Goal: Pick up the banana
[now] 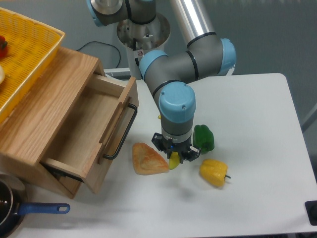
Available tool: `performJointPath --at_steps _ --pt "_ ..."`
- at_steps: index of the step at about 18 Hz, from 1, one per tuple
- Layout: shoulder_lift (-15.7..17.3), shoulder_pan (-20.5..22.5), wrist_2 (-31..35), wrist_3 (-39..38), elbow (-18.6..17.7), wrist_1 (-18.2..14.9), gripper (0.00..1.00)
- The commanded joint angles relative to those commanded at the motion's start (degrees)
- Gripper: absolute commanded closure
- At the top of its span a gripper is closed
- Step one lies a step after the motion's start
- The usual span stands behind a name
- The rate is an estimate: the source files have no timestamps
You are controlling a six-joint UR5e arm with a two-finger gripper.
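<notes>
The banana sits inside the tool, clamped between its fingers, and only its lower yellow tip shows, poking out below the tool between the bread wedge on one side and the yellow pepper on the other. A small sliver of yellow at the far side of the wrist may be its other end, though the arm hides most of it and that cannot be settled. If so, the fruit's long axis runs roughly from the back of the counter toward the camera, passing straight under the wrist, so the fingers appear to close across its narrow width rather than along its length. The tool is directly above the fruit, not off to either side, and the grip falls toward the near end rather than the middle. The tip hangs well clear of the counter. The green pepper lies just beside the tool, close to the wrist, and the open wooden drawer stands well apart. The lift is already well under way; with the hold off centre, the hidden far end may droop or swing toward the green pepper.
</notes>
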Motion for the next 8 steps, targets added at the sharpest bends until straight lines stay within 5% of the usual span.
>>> performJointPath --at_steps 8 --pt "0.6 0.2 0.0 0.5 -0.1 -0.4 0.89"
